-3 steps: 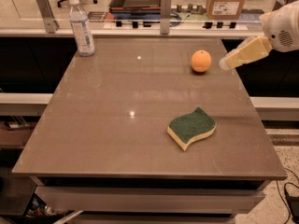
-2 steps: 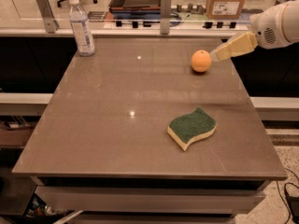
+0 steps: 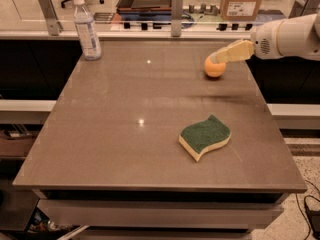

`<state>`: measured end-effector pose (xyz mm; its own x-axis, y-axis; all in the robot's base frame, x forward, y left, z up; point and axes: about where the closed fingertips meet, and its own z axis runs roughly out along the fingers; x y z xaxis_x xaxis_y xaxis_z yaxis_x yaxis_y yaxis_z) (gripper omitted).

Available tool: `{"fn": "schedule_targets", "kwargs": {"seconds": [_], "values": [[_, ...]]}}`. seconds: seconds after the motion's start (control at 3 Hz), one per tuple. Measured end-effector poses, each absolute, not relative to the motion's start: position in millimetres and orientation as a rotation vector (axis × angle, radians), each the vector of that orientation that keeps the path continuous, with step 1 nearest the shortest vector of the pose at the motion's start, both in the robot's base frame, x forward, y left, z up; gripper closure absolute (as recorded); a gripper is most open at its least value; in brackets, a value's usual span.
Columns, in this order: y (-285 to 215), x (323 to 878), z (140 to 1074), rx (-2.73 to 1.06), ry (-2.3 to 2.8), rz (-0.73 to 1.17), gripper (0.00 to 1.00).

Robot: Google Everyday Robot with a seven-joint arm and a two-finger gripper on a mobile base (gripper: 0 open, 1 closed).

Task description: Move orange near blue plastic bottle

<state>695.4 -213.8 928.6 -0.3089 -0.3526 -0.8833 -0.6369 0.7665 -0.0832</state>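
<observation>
The gripper [image 3: 218,58] has swung in from the right and now hovers above the orange [image 3: 215,69] at the tabletop's [image 3: 125,149] far right. Whether its jaws are apart, I cannot tell. The bottle [image 3: 87,30] stands well apart at far left, so the carry remains.
</observation>
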Motion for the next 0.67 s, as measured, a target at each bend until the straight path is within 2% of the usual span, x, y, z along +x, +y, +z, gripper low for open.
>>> {"fn": "schedule_targets", "kwargs": {"seconds": [0.67], "values": [[-194.4,733.5,890.4,-0.661,1.842,0.467,0.0]]}}
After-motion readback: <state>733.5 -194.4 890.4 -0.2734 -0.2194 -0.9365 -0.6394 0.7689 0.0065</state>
